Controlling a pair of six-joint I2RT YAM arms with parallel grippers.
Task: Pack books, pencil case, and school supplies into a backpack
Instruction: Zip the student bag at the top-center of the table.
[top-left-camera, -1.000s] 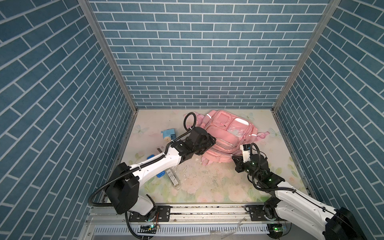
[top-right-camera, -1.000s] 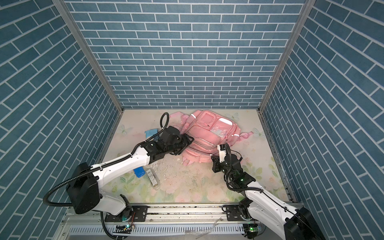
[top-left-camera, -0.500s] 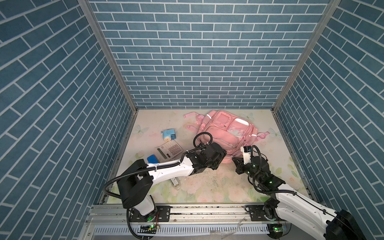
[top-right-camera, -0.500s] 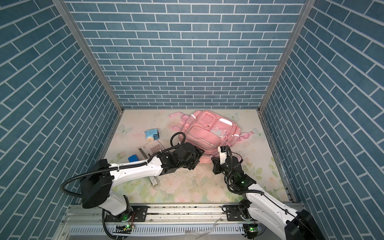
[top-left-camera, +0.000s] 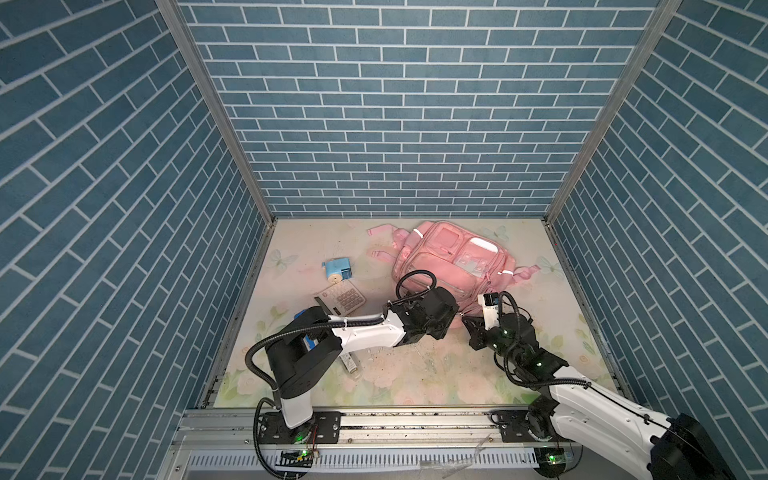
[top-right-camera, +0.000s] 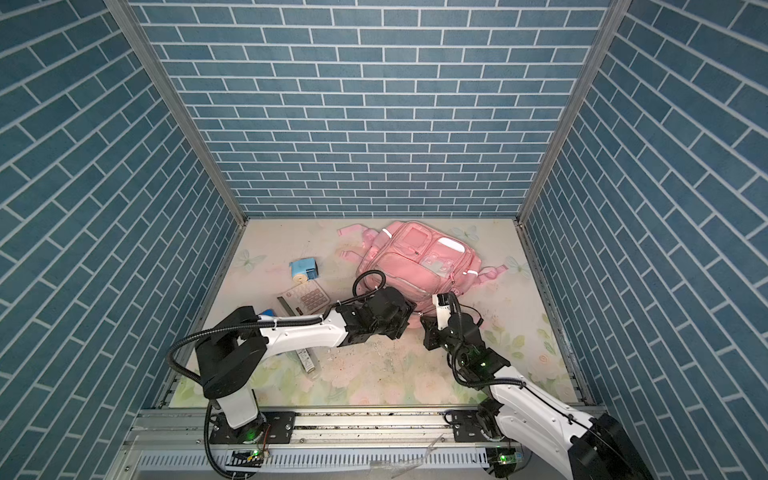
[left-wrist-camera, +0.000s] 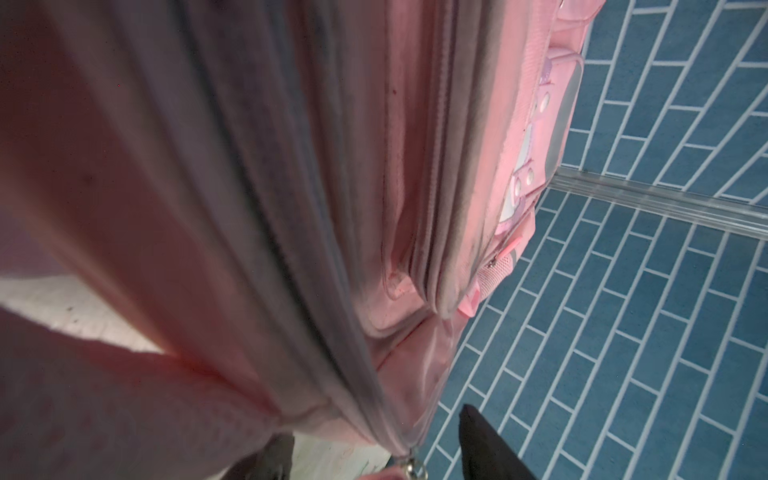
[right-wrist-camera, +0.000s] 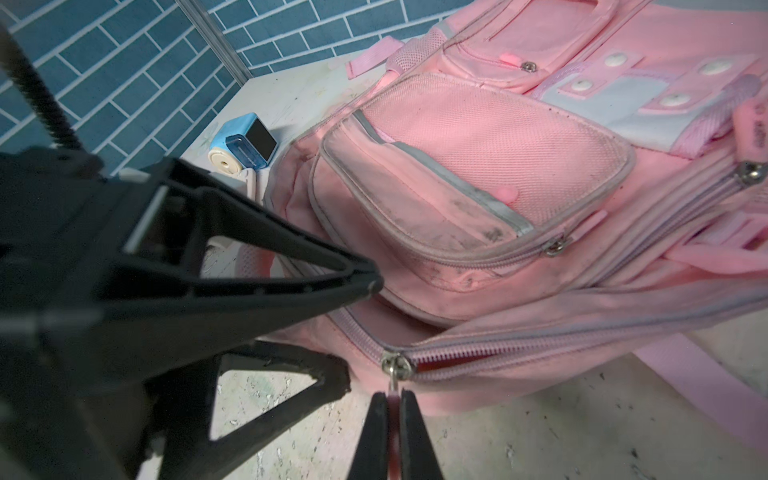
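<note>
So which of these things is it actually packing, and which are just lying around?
For the job: pink backpack and its zip pull; blue pencil sharpener; white calculator; probably the small blue block half hidden by the left arm.
Just there: grit on the flowery table; brick-pattern walls.

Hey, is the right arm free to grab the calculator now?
Probably not: the right gripper is shut on the zipper pull of the backpack, and the left arm lies between it and the calculator.
</note>
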